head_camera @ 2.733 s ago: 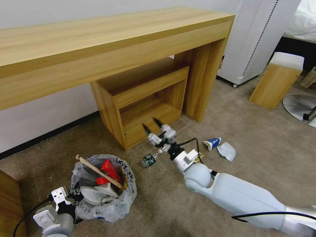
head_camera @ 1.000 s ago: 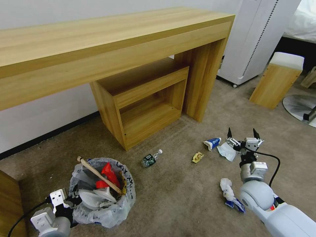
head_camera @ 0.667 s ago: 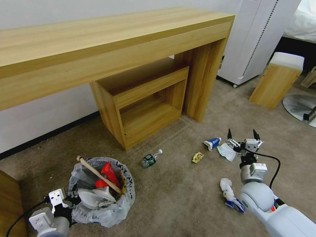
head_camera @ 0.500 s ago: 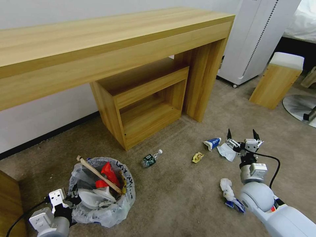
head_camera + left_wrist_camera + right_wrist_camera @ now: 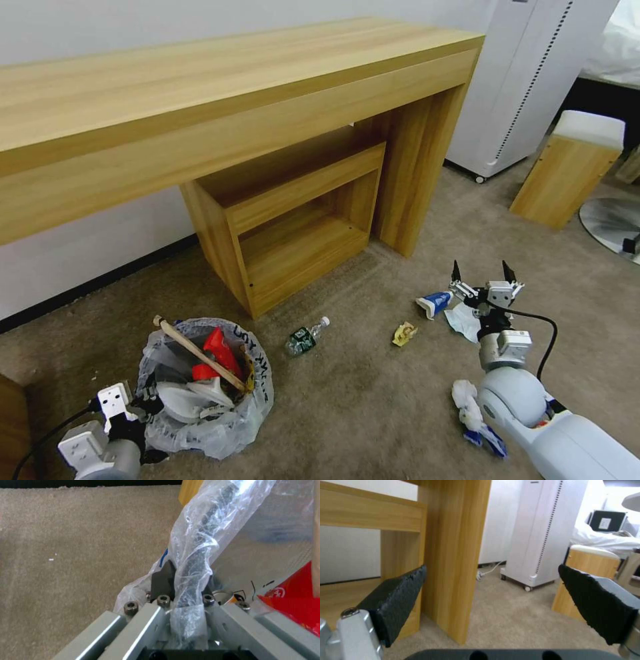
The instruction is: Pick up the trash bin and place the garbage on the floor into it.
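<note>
- We see our left gripper (image 5: 185, 585) with its fingers pinched on the bag-lined rim of the trash bin (image 5: 203, 387); in the left wrist view the crinkly plastic runs up between them.
- We see our right gripper (image 5: 480, 277) with its fingers spread wide and holding nothing, hovering over the floor (image 5: 360, 393) just above a crumpled white tissue (image 5: 462, 319).
- The trash bin stands on the beige carpet, well apart from the right gripper, with the left gripper at its left side.
- Inside the bin lie a wooden stick (image 5: 200, 353) slanting across the opening, a red wrapper (image 5: 217, 350) and a white slipper (image 5: 193, 395).
- Between the bin and the right gripper lie a small green-labelled bottle (image 5: 304, 337) and, nearer the gripper, a yellow wrapper (image 5: 403, 333).
- A blue-white wrapper (image 5: 435, 303) lies just beside the tissue, on the bin's side of it.
- Another white tissue with a blue wrapper (image 5: 475, 421) lies beside the right arm's elbow.
- Beyond the bin stands a wooden counter (image 5: 220, 87) with a low shelf unit (image 5: 293, 220) under it.
</note>
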